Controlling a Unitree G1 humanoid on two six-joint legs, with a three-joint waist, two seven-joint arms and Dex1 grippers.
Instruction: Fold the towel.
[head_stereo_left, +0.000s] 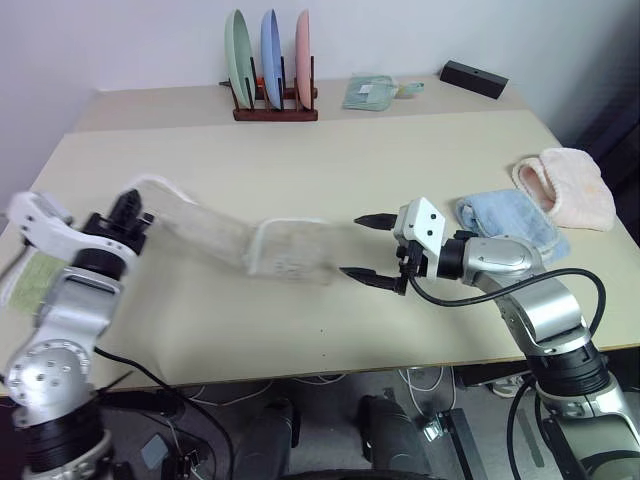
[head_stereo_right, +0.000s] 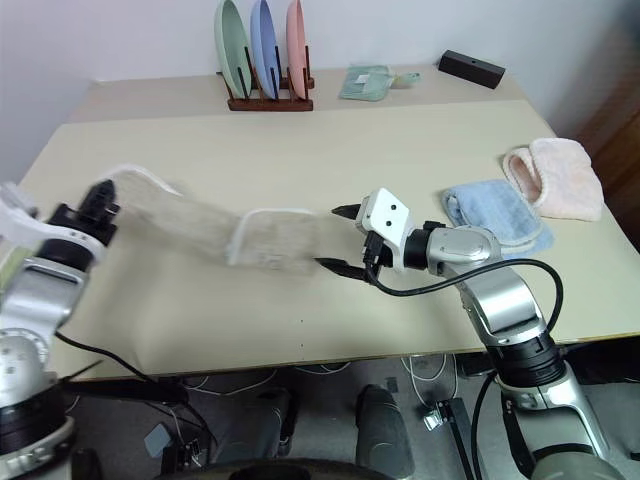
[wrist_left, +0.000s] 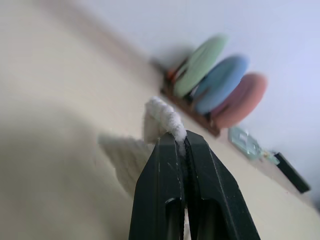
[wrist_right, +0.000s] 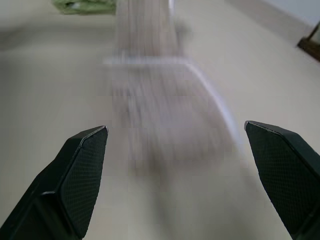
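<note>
- Left claw (head_stereo_left: 128, 212): fingers pressed together on a white-edged corner of the towel (head_stereo_left: 265, 245), held up off the counter (head_stereo_left: 300, 160); the wrist view shows the terry edge pinched between both black fingers (wrist_left: 167, 170).
- A green cloth (head_stereo_left: 35, 280) lies at the counter's left edge, partly behind the left arm.
- Towel: one, beige; it stretches from the left claw down toward the counter's middle, its far end blurred and lying just before the right claw; a white-stitched fold crosses it.
- Rack (head_stereo_left: 275, 108) at the back of the counter, with three upright plates: green (head_stereo_left: 238, 55), blue (head_stereo_left: 271, 55), pink (head_stereo_left: 303, 55).
- Right claw (head_stereo_left: 368, 247): spread wide, holding nothing; its two tips point at the towel's near end, one on each side of it; I cannot tell if they touch it.
- Small pale-green item (head_stereo_left: 370, 92) and a black box (head_stereo_left: 473, 79) near the back edge, right of the rack.
- Folded blue cloth (head_stereo_left: 505, 220) just past the right arm; one pink cloth (head_stereo_left: 565, 185) touching it at the far right.
</note>
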